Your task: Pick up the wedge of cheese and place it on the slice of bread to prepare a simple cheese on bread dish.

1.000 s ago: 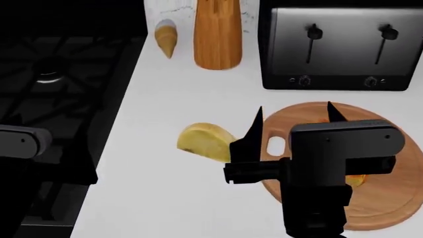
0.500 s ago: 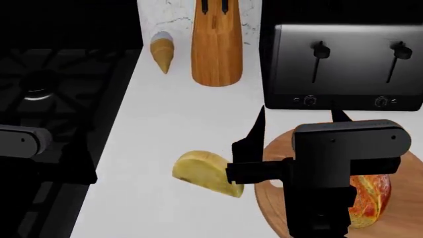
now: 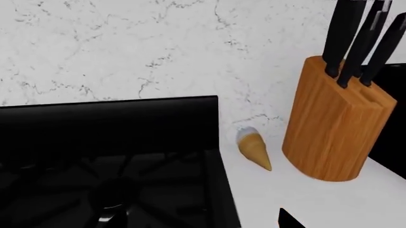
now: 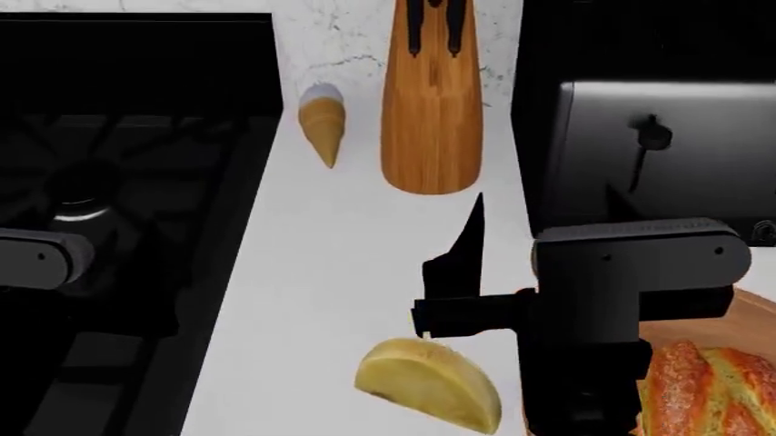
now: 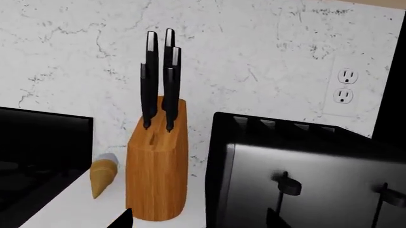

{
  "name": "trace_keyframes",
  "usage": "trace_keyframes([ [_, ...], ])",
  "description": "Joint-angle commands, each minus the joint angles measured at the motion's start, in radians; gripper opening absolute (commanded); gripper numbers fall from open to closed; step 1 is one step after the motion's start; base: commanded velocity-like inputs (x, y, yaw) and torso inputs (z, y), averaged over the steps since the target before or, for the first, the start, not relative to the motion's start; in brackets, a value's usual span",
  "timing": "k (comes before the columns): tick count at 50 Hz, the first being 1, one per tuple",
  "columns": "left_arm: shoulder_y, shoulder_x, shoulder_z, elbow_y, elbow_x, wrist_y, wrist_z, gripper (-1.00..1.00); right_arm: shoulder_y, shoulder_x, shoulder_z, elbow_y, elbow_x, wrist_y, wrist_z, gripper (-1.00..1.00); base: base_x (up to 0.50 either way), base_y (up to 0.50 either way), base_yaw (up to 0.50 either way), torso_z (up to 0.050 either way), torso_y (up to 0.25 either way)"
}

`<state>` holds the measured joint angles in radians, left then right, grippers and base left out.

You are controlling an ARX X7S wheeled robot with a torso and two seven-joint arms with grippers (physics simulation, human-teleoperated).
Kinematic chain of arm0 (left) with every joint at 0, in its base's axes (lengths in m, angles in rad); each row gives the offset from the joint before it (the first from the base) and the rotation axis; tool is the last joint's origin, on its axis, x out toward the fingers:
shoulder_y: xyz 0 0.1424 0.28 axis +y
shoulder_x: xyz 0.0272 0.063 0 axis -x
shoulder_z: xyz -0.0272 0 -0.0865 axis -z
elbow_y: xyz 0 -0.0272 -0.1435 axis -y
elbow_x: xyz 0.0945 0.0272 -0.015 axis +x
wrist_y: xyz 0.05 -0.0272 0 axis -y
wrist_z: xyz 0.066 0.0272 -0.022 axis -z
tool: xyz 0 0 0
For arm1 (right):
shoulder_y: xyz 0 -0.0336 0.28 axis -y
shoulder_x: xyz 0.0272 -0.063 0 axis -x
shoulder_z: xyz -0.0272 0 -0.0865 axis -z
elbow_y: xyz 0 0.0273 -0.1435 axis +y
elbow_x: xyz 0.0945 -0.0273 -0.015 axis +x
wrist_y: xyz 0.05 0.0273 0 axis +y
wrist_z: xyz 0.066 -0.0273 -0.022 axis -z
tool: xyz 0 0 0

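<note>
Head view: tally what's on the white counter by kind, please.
Cheese wedge: 1
Bread slice: 1
Cone: 1
Knife block: 1
Toaster: 1
Wooden board: 1
Total: 6

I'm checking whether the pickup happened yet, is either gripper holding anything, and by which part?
Nothing is held. The right gripper is open above the counter; the pale yellow cheese wedge lies untouched there.
</note>
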<state>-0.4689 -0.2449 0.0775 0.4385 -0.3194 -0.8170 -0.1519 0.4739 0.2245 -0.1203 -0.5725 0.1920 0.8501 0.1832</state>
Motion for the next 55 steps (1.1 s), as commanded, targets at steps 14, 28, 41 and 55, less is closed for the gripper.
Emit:
trace_keyframes([
  [14,0.0,-0.007,0.006,-0.001,-0.009,0.004,-0.013,1.0,0.227,0.063,0.23,-0.319,0.393,0.72,-0.079,1.0,0.06,0.0,0.0,0.0,0.0],
  [28,-0.009,-0.009,0.011,-0.005,-0.018,-0.005,-0.017,1.0,0.673,0.516,-0.096,-0.022,1.87,0.639,0.753,1.0,0.0,0.0,0.0,0.0,0.0],
  [41,-0.008,-0.013,0.015,-0.006,-0.025,-0.004,-0.02,1.0,0.901,0.565,-0.321,0.04,1.956,0.71,0.667,1.0,0.0,0.0,0.0,0.0,0.0],
  [55,-0.003,-0.017,0.017,-0.008,-0.028,0.009,-0.025,1.0,1.11,0.616,-0.554,0.143,1.76,0.715,0.333,1.0,0.0,0.0,0.0,0.0,0.0],
])
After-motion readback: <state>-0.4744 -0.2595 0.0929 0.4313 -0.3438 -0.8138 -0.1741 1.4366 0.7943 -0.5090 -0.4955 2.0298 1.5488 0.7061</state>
